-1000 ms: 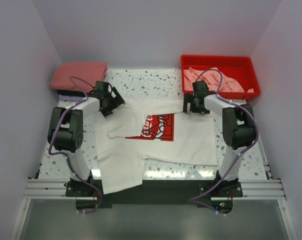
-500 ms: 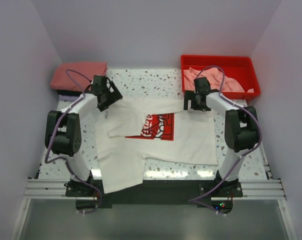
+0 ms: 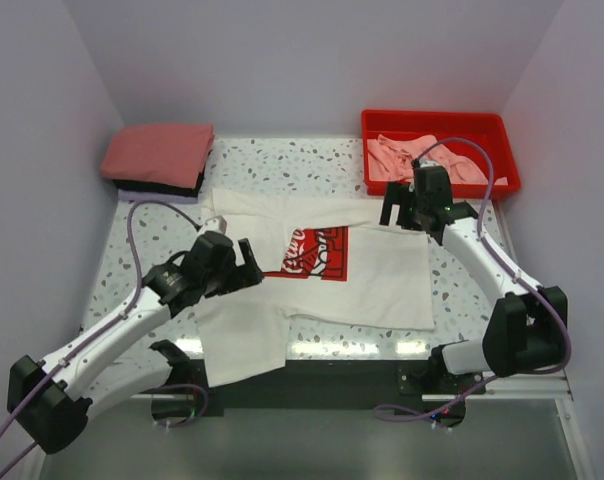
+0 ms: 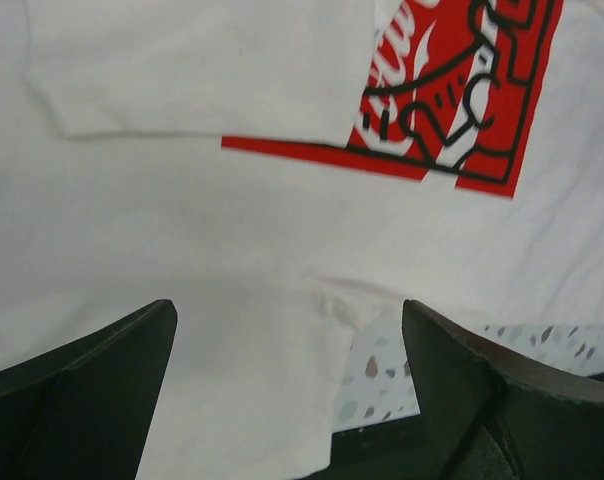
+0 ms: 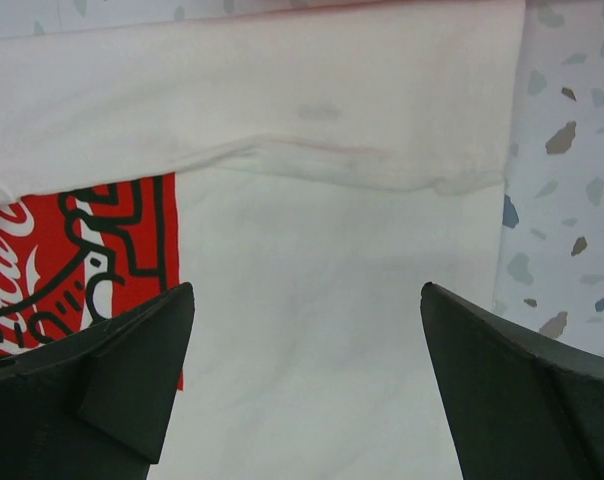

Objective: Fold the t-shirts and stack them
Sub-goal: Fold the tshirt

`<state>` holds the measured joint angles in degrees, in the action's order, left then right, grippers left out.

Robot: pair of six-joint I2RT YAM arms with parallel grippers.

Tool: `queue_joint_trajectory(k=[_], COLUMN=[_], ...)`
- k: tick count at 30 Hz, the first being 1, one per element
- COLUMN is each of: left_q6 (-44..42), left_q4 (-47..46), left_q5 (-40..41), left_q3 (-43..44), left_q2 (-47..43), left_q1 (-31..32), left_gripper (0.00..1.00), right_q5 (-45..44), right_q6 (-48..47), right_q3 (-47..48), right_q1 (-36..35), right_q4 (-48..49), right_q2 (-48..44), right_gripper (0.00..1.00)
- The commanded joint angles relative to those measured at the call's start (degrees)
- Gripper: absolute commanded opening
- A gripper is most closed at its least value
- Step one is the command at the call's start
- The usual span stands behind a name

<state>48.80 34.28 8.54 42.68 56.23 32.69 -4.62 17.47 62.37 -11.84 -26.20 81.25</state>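
Note:
A white t-shirt (image 3: 382,275) with a red square logo print (image 3: 317,252) lies spread on the table, its far edge folded over in a strip and its left sleeve folded inward. My left gripper (image 3: 246,272) is open and empty, raised over the shirt's left near part (image 4: 182,230); its fingers (image 4: 92,380) straddle white cloth. My right gripper (image 3: 399,214) is open and empty over the shirt's far right corner (image 5: 312,250), with the folded strip just ahead. Folded salmon-red and black tees (image 3: 157,153) are stacked at the far left. Pink tees (image 3: 422,158) lie in the tray.
A red plastic tray (image 3: 502,150) stands at the far right corner. The speckled table (image 3: 292,155) shows behind the shirt and at its right side (image 5: 572,150). The shirt's near left part hangs over the table's front edge (image 3: 242,355). Walls close in on three sides.
My left gripper has moved from the shirt's far left corner toward the near side, over the shirt's left part. My right gripper has shifted a little right. The shirt's far edge lies folded over.

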Motion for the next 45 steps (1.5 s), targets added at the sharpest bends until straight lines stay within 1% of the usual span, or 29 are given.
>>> queue_joint_trajectory(k=[1,2,3,4,5,6,7,8,9,10,11,12,13,15,16,17,19,20,22,23,26,29,36,40,45], left_q6=[8.7,10.8,12.9,16.7,19.2,21.1,24.6,26.1,27.3,29.6,30.6,31.5,32.6,32.8,33.1,32.8,31.8,31.5,30.9,30.9,32.6,33.2,33.6,33.4,33.6], left_q4=[11.5,12.6,12.9,13.2,14.7,15.2,15.7,16.4,16.6,16.9,17.7,18.2,18.8,20.6,21.4,22.1,21.9,20.8,19.7,18.6,19.7,20.8,18.0,17.7,17.8], left_q5=[-0.7,-1.8,-3.6,-4.1,-4.3,-4.8,-5.0,-5.2,-5.4,-5.2,-5.0,-4.3,-4.1,-3.2,-2.8,-2.6,-2.8,-3.2,-4.5,-5.1,-5.8,-5.3,-4.7,-4.8,-4.0], left_q3=[-5.5,-7.0,-8.7,-11.6,-12.7,-13.5,-14.5,-14.7,-14.6,-14.4,-14.1,-13.8,-12.8,-11.0,-10.4,-10.0,-9.5,-9.5,-9.5,-9.5,-9.6,-10.7,-13.4,-13.8,-14.4], left_q2=[-5.7,-8.5,-9.8,-11.0,-12.4,-12.8,-12.9,-12.6,-12.3,-11.8,-10.3,-9.2,-8.2,-4.0,-2.5,0.0,2.2,3.7,4.2,4.2,3.6,4.1,6.8,9.4,10.0], left_q1=[6.6,8.1,11.7,13.6,15.6,19.7,21.6,23.5,26.7,28.4,30.0,32.9,34.0,36.5,37.1,37.5,38.2,38.2,38.4,38.8,40.5,40.7,40.6,40.7,40.7], left_gripper=[1.0,1.0,1.0,1.0,1.0,1.0,1.0,1.0,0.98,0.98,0.97,0.96,0.94,0.87,0.84,0.8,0.75,0.69,0.63,0.58,0.55,0.54,0.5,0.46,0.34], right_q5=[-2.1,-3.3,-5.7,-6.5,-7.1,-7.9,-9.1,-10.1,-10.9,-11.8,-11.8,-12.0,-11.9,-11.5,-11.4,-11.3,-11.2,-11.1,-11.0,-10.9,-10.8,-10.8,-10.4,-10.5,-12.1], right_q6=[2.8,3.4,3.7,4.3,4.3,4.5,5.0,5.4,5.7,6.1,6.2,6.3,6.3,6.2,6.0,6.0,5.9,5.8,5.7,5.7,5.6,5.6,5.4,5.6,7.3], right_q3=[-4.8,-5.6,-6.5,-7.8,-8.3,-8.8,-9.5,-9.8,-10.0,-10.3,-10.4,-10.5,-10.7,-10.5,-10.5,-10.5,-10.6,-10.7,-10.8,-10.7,-10.9,-11.0,-11.0,-11.4,-12.9], right_q1=[0.3,0.3,0.2,0.2,0.3,0.2,0.3,0.3,0.3,0.3,0.3,0.3,0.3,0.3,0.3,0.3,0.3,0.4,0.3,0.3,0.3,0.4,0.4,0.3,0.3], right_q4=[0.6,0.7,0.6,0.7,0.7,0.6,0.5,0.4,0.2,0.0,0.1,0.2,0.4,0.4,0.4,0.4,0.4,0.4,0.5,0.4,0.7,0.8,0.7,0.4,-0.5], right_q2=[-5.3,-6.3,-8.0,-8.7,-9.4,-10.4,-10.8,-11.0,-11.3,-11.5,-11.6,-11.7,-11.6,-11.5,-11.3,-11.2,-10.9,-10.7,-10.5,-10.4,-10.4,-10.2,-10.0,-10.9,-13.0], right_gripper=[0.99,0.99,0.99,0.99,0.99,0.99,0.99,0.99,0.99,0.99,0.99,0.99,0.99,0.99,0.99,0.99,0.99,0.99,0.99,0.99,0.99,0.99,0.99,0.99,0.99])
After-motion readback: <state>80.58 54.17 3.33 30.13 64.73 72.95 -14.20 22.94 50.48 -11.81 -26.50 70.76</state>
